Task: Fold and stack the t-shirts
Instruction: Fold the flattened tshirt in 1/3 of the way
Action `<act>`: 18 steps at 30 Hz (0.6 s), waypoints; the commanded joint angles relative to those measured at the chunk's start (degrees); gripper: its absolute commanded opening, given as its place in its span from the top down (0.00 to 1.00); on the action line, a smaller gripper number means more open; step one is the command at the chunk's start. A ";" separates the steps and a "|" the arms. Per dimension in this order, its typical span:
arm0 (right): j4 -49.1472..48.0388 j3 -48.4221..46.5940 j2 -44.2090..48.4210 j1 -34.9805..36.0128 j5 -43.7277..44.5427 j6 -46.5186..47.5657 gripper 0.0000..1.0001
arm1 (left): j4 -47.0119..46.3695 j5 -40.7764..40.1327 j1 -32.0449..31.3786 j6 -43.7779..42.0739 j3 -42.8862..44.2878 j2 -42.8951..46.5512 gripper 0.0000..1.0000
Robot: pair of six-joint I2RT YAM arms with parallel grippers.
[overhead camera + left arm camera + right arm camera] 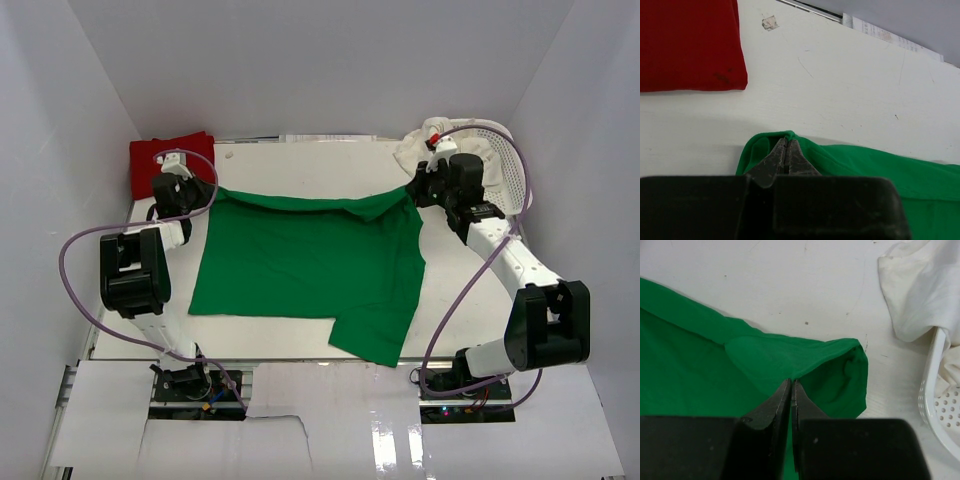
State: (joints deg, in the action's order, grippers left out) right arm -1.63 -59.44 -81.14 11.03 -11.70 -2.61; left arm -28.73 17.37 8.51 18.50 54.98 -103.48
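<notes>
On the white table (300, 165) the bright green cloth t-shirt (300, 265) lies spread, its far corners pinched by the left gripper (785, 150) at ten o'clock and the right gripper (791, 390) at two. A red cloth t-shirt (170, 160) sits folded at eleven; cream-white shirts (418, 150) at one lie unfolded.

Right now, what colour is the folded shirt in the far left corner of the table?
Solid red. The folded shirt shows best in the top external view.
</notes>
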 commanded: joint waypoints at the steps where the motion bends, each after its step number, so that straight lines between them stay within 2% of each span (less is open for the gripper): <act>1: -1.97 1.16 2.39 0.57 0.28 -0.29 0.92 | 0.69 0.13 0.36 0.04 -0.49 4.69 1.00; 18: -0.39 4.77 6.61 2.07 1.42 -0.73 0.92 | 6.05 -1.02 0.28 -1.10 -2.33 8.91 1.00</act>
State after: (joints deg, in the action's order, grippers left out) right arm -1.32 -55.24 -77.21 12.56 -11.44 -2.90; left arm -23.57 17.06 8.51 18.24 52.88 -98.61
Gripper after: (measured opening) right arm 0.079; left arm 0.015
